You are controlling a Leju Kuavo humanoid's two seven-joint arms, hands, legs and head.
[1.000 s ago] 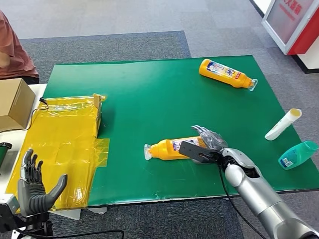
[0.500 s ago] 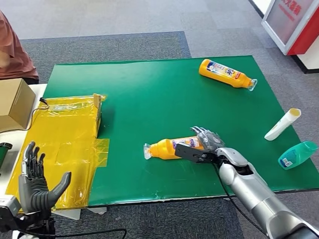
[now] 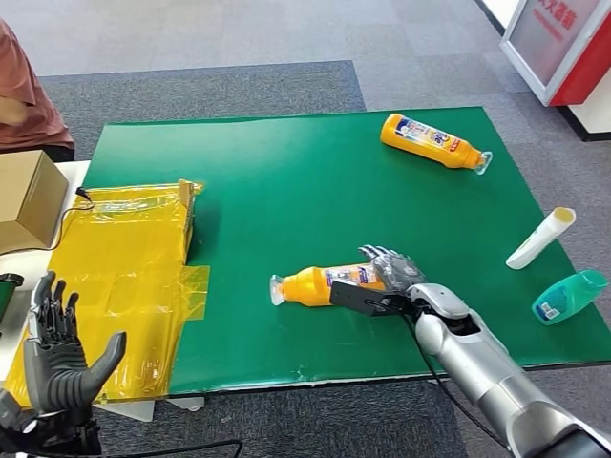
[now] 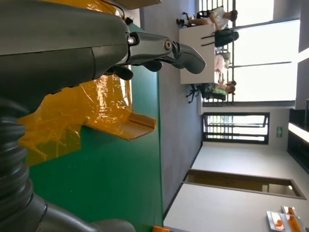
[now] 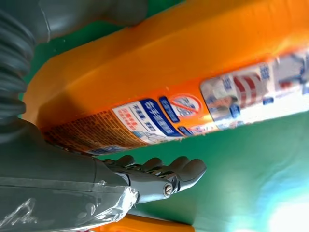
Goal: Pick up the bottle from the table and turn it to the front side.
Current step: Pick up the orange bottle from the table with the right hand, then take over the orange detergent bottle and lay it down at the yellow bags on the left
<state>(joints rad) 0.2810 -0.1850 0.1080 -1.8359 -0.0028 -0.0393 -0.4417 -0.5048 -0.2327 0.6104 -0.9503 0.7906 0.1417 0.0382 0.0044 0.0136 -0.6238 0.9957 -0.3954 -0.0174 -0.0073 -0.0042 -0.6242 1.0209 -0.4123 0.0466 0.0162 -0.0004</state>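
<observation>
Bottle (image 3: 325, 284) lying near table (image 3: 288, 172) front edge, right hand (image 3: 386, 277) closing around it | left hand (image 3: 53, 358) held empty, fingers spread

Bottle (image 3: 327, 284) at the table's 6 o'clock: glossy orange plastic, smooth, with a printed paper-like label. Table cover (image 3: 303, 191): matt green, smooth. Sheet (image 3: 122, 277) at 9 o'clock: glossy yellow film, wrinkled. Box (image 3: 29, 197) beyond it: matt brown cardboard. Right hand (image 3: 389, 277): dark matt plastic fingers; the arm behind it is satin silver metal. Floor (image 3: 216, 91): grey carpet, rough.
</observation>
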